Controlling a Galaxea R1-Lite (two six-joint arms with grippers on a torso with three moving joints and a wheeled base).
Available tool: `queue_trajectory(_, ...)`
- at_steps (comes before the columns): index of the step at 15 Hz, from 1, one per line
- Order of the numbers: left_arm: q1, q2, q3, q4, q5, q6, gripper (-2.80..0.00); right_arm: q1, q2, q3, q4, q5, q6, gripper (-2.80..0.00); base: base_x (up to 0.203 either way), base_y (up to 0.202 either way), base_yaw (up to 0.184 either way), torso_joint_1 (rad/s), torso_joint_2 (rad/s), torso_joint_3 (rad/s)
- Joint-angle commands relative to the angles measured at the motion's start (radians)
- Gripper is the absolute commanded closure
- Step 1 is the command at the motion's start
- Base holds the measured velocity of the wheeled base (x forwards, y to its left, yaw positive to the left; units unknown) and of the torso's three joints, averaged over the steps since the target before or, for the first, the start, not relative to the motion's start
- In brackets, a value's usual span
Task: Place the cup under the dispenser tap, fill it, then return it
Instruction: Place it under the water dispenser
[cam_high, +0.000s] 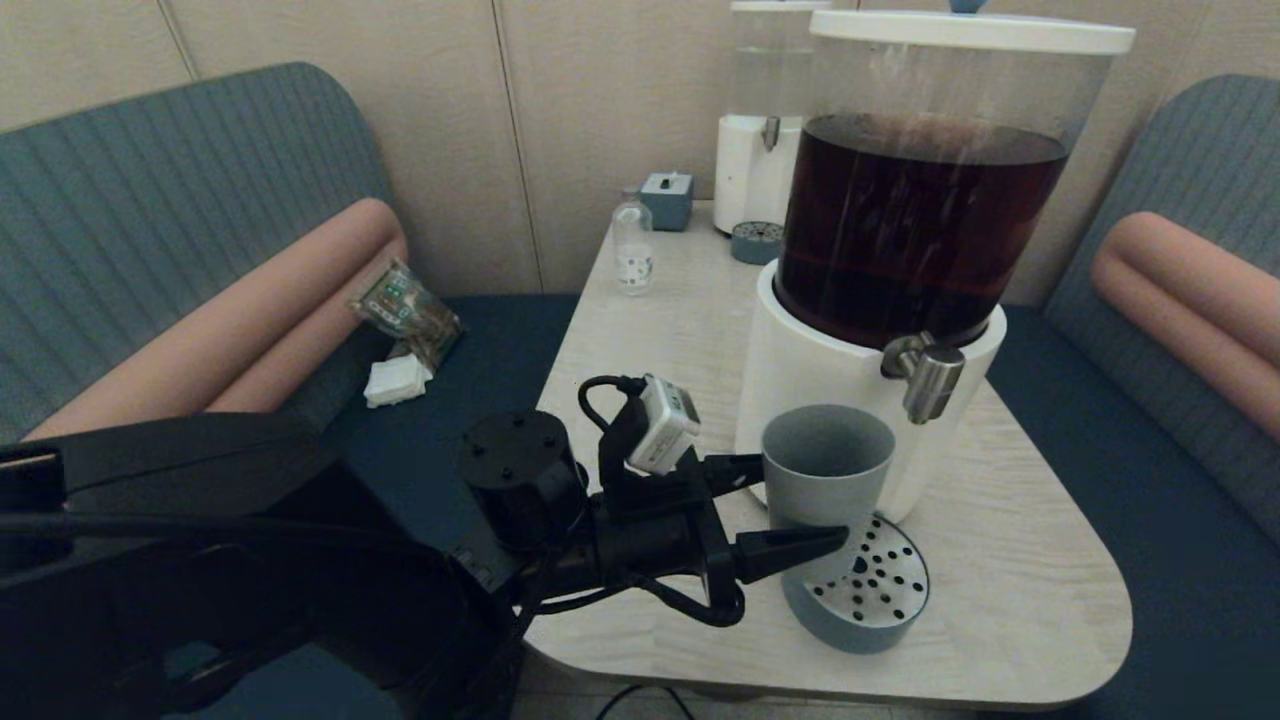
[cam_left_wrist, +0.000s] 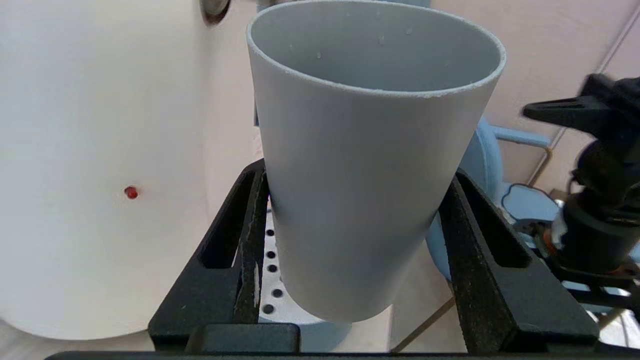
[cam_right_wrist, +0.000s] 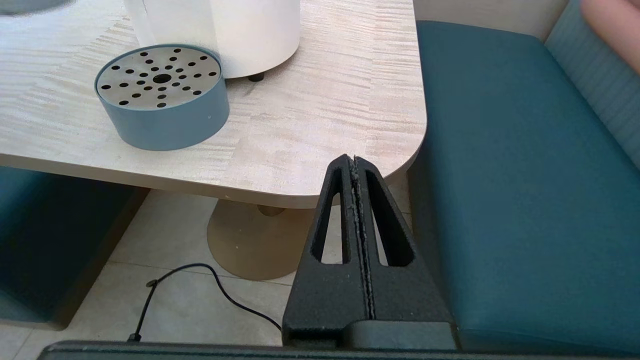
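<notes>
The grey-blue cup (cam_high: 828, 460) hangs slightly tilted, its base just above the perforated drip tray (cam_high: 872, 590), with my left gripper (cam_high: 803, 502) shut on its lower half. It is in front of the dispenser's white base (cam_high: 800, 370), below and to the left of the steel tap (cam_high: 930, 380), not straight under the nozzle. In the left wrist view the cup (cam_left_wrist: 360, 165) fills the space between both fingers (cam_left_wrist: 250, 235) and looks empty. My right gripper (cam_right_wrist: 354, 165) is shut on nothing, low beside the table's front right corner.
Dark brown liquid fills the big tank (cam_high: 915, 220). At the back of the table (cam_high: 1020, 600) stand a clear-tank dispenser (cam_high: 765, 120), its small tray (cam_high: 756, 242), a little bottle (cam_high: 632, 250) and a grey-blue box (cam_high: 667, 200). Teal benches (cam_high: 1130, 480) flank the table.
</notes>
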Motion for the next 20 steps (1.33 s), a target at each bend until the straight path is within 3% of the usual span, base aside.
queue_trajectory(1,-0.006,0.059,-0.034,-0.008,-0.004,-0.001,0.0,0.0,-0.001,0.0,0.0,0.0,0.0,0.0,0.0,0.0,0.0,0.0,0.0,0.0)
queue_trajectory(9,-0.017,0.223,-0.23,-0.008,-0.003,-0.004,0.0,0.0,-0.001,0.002,0.0,0.0,0.0,0.0,0.0,0.0,0.0,0.0,0.0,0.0)
queue_trajectory(20,-0.03,0.345,-0.362,-0.008,-0.001,-0.015,0.0,0.0,-0.001,0.0,0.0,0.0,0.0,0.0,0.0,0.0,0.0,0.0,0.0,0.0)
